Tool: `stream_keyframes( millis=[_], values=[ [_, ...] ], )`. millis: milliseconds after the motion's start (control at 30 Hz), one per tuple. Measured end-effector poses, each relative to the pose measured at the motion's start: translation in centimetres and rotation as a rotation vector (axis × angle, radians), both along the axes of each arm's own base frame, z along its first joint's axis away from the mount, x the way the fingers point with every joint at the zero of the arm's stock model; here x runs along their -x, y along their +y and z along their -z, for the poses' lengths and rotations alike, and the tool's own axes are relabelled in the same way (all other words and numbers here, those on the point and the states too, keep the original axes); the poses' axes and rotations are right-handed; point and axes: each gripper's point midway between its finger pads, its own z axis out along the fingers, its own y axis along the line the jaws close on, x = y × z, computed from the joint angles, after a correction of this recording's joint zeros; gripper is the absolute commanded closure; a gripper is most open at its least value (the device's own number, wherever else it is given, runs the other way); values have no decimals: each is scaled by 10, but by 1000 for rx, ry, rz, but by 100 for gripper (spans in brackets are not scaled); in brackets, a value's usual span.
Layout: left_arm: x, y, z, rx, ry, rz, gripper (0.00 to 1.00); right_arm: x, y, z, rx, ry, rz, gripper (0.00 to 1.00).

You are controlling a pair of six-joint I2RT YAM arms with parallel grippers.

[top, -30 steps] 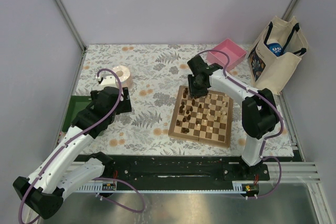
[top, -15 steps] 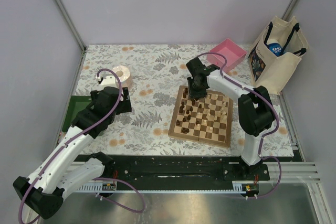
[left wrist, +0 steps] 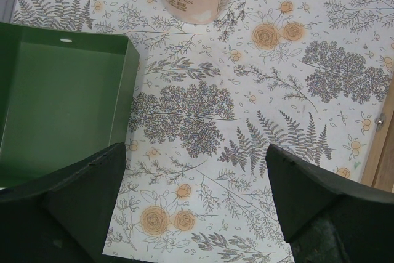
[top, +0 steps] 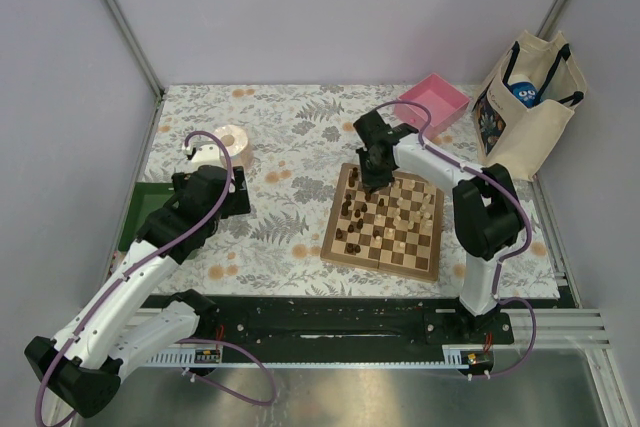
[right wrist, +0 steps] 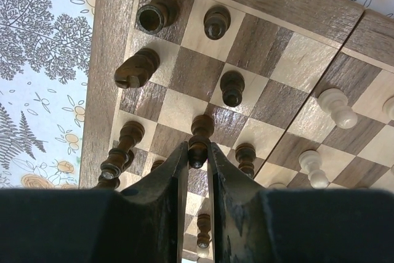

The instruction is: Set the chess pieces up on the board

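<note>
The board (top: 384, 223) lies right of the table's middle, with dark and pale chess pieces scattered over it. My right gripper (right wrist: 197, 154) is shut on the head of a dark brown chess piece (right wrist: 200, 135) standing near the board's far left corner; from above the gripper (top: 372, 179) hangs over that corner. Around it stand other dark pieces (right wrist: 232, 87), and pale pieces (right wrist: 335, 108) stand to the right. My left gripper (left wrist: 196, 214) is open over bare tablecloth, well left of the board.
A green tray (left wrist: 58, 100) sits at the table's left edge and a paper roll (top: 234, 147) stands behind my left arm. A pink tray (top: 436, 102) and a tote bag (top: 527, 105) sit at the back right.
My right gripper has moved slightly toward the board's far left corner and its jaws have closed on the dark piece. The left arm has not moved.
</note>
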Motion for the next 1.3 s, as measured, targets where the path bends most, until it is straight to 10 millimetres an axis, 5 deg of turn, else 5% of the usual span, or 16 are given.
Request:
stream_keyframes(
  millis=[467, 1300],
  values=[
    [0, 0, 0, -1, 3, 0, 1, -6, 28, -16, -39, -44, -46, 78],
    [1, 0, 1, -2, 4, 0, 1, -13, 42, -3, -46, -18, -55, 75]
  ],
)
